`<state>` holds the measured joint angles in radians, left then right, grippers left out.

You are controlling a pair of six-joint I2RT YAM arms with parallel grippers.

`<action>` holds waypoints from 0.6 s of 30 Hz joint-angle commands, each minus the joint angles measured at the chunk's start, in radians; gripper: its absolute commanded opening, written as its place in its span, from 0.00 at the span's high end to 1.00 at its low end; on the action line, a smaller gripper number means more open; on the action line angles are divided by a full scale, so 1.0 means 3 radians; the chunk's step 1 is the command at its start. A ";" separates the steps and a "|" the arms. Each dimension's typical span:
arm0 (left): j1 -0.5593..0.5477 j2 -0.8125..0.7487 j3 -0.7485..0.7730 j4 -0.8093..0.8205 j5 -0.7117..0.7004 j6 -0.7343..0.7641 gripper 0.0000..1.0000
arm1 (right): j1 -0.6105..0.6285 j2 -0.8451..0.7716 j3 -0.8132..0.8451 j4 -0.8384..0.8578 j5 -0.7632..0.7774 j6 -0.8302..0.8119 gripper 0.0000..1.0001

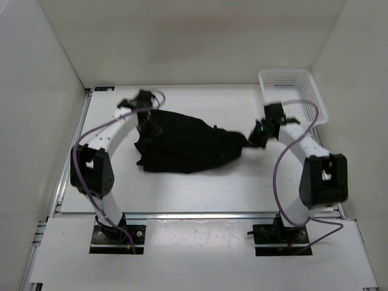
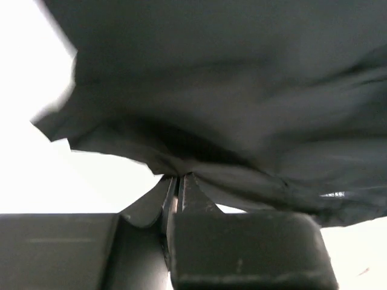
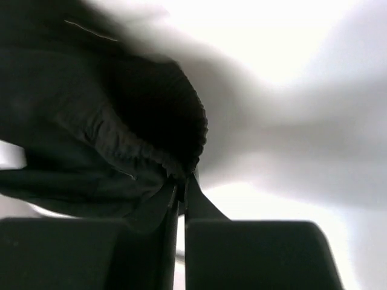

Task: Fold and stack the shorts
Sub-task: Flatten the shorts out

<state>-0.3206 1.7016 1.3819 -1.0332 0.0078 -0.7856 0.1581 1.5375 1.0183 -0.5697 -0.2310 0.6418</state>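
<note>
The black shorts [image 1: 185, 143] are stretched across the middle of the white table between my two grippers, sagging onto the surface at the front. My left gripper [image 1: 147, 116] is shut on the left edge of the shorts; in the left wrist view the closed jaws [image 2: 177, 179] pinch a fold of the shorts [image 2: 242, 109]. My right gripper [image 1: 251, 138] is shut on the right end; in the right wrist view the jaws [image 3: 181, 181] pinch the gathered waistband of the shorts [image 3: 121, 121].
A white mesh basket [image 1: 293, 92] stands at the back right corner of the table, just behind my right arm. White walls enclose the table at the back and both sides.
</note>
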 commanded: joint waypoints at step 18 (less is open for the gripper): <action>0.0323 -0.1151 -0.0351 0.0374 0.0142 0.0349 0.71 | 0.0061 -0.1509 -0.0436 0.0227 0.0499 -0.0498 0.61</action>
<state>-0.2020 1.3460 1.5581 -0.9905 -0.0021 -0.6456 0.1783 1.1446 1.0763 -0.4553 -0.1867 0.5278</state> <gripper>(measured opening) 0.255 0.301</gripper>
